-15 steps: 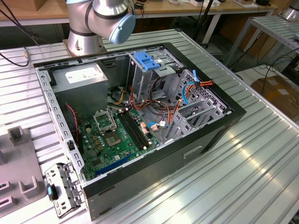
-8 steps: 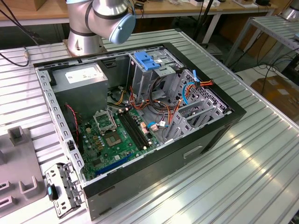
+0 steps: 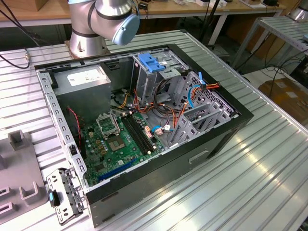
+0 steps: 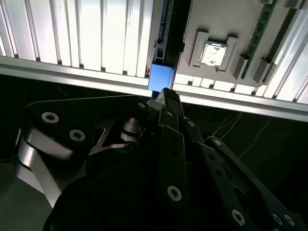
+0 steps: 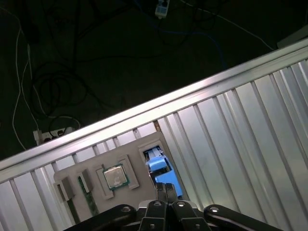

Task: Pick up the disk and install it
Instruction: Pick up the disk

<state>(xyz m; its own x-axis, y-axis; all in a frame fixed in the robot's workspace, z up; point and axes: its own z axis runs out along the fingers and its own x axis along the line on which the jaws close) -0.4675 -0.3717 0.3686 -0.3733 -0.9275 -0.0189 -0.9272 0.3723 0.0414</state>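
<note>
1. Disk (image 5: 162, 169) stands on edge in a slot of the grey tray (image 5: 134, 154), just under the gripper (image 5: 166, 186); fingers (image 5: 160, 192) look pressed together, gripping nothing, touch unclear.
2. Processor chip (image 5: 115, 176) lies in tray beside disk.
3. Ribbed metal table (image 5: 240, 125) lies under tray; dark floor (image 5: 96, 48) with cables (image 5: 57, 86) beyond its far edge.

Disk (image 5: 160, 167): dark body, bright blue carrier frame, sat in slot of grey holder (image 5: 139, 158) near bench (image 5: 231, 125) edge.
</note>
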